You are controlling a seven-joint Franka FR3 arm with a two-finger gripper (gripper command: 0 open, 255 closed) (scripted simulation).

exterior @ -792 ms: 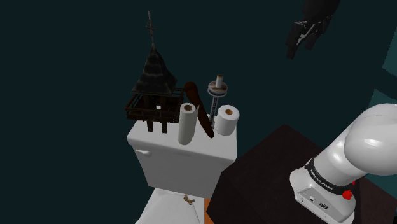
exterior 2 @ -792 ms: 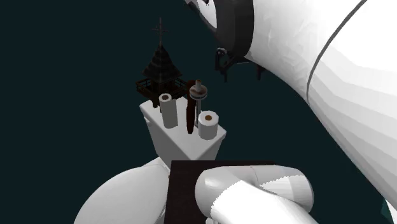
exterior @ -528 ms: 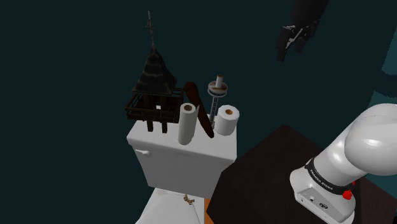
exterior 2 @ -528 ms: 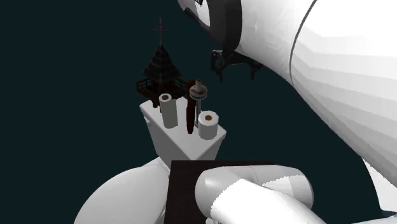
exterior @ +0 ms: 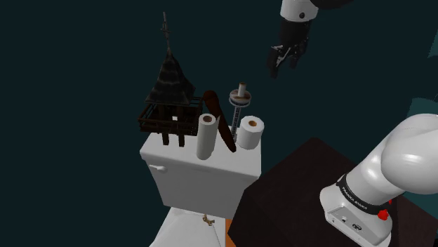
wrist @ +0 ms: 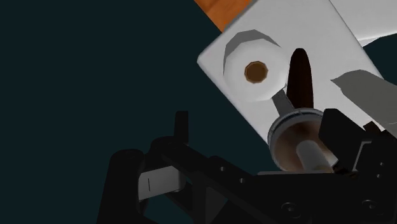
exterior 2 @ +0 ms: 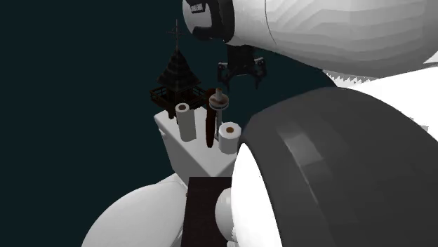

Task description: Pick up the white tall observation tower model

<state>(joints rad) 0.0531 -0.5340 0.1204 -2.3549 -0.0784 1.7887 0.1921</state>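
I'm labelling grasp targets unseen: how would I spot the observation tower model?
Find the white box-shaped tank. On its top, near the two paper rolls, stands the tower model: a thin mast with a disc near its top, unlike the broad dark pagoda.

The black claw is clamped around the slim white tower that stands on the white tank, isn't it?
Not quite. The gripper is not clamped on the white tower. It hangs open in the air above it, clear of it, with its fingers apart, as the second exterior view shows. The tower does stand on the white tank.
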